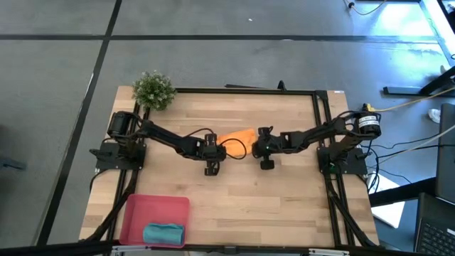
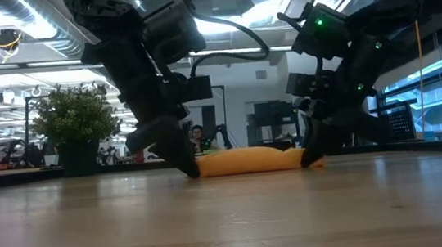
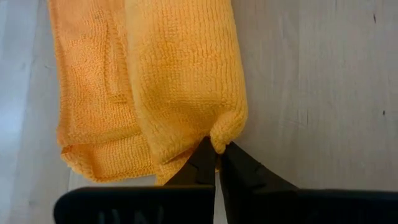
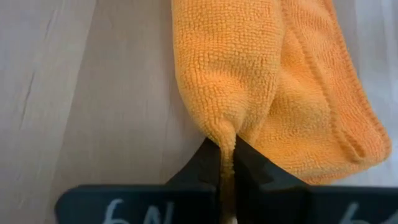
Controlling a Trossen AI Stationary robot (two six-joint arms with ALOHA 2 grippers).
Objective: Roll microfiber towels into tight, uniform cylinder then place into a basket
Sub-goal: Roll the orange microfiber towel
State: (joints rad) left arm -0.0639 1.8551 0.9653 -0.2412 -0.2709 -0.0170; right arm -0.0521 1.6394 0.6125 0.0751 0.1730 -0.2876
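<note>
The orange towel (image 1: 237,136), partly rolled, lies on the wooden table's middle between my two grippers. My left gripper (image 1: 213,152) is shut on its left end, my right gripper (image 1: 264,149) on its right end. In the low view the towel (image 2: 250,161) shows as a low roll resting on the table. The teal towel (image 1: 163,232), rolled, lies in the red-pink basket (image 1: 153,210) at the near left. My left gripper pinches the corner of the rolled fold (image 3: 219,138) at the towel's left end between its two fingertips, slanting down from the left. The roll lies on the table. My right gripper pinches the tip of the rolled fold (image 4: 225,142) at the towel's right end between its two fingertips, slanting down from the right. A tuck of cloth runs back between the fingers; the towel rests on the table.
A small green potted plant (image 1: 153,89) stands at the table's far left corner. A black frame rail (image 1: 245,91) runs round the table's edges. Bare wood (image 1: 270,206) stretches between the towel and the near edge.
</note>
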